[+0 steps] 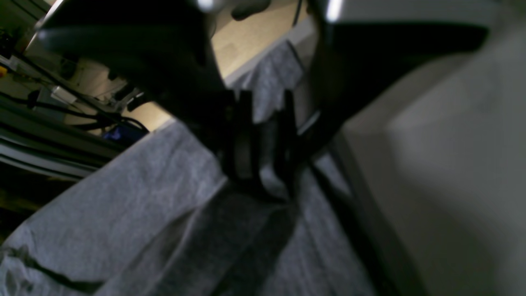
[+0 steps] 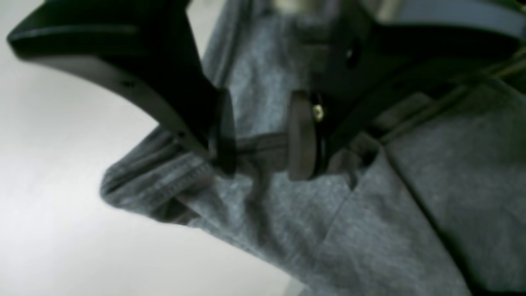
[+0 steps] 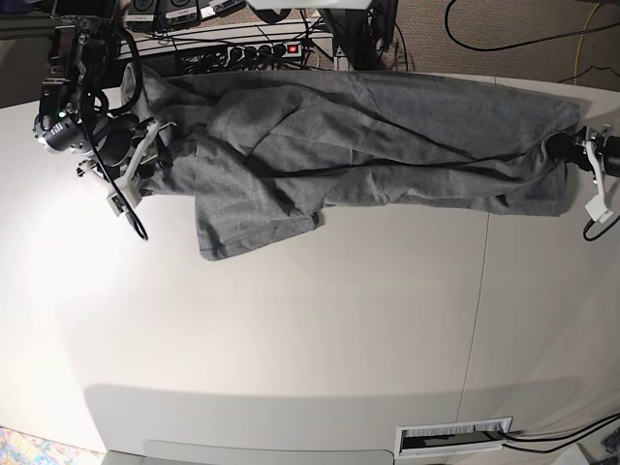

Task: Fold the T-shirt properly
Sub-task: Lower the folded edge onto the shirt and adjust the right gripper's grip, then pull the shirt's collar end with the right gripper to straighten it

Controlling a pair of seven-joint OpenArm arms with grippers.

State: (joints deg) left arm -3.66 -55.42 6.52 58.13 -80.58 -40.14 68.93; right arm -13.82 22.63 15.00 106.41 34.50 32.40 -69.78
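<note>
The grey T-shirt [image 3: 387, 136] lies stretched sideways along the far side of the white table [image 3: 291, 329], with one flap folded toward the front at the left. At the shirt's right end, my left gripper [image 3: 578, 145] is shut on the T-shirt. In the left wrist view a strip of cloth [image 1: 269, 172] is pinched between its fingers [image 1: 242, 135]. At the shirt's left end, my right gripper [image 3: 136, 170] stands open. In the right wrist view its pads [image 2: 302, 135] are apart over a stitched hem [image 2: 164, 185] of the shirt [image 2: 370, 213].
A power strip [image 3: 262, 48] with a red switch and loose cables sit beyond the table's far edge. A seam [image 3: 482, 291] runs across the tabletop on the right. A slotted vent [image 3: 455, 438] lies at the near edge.
</note>
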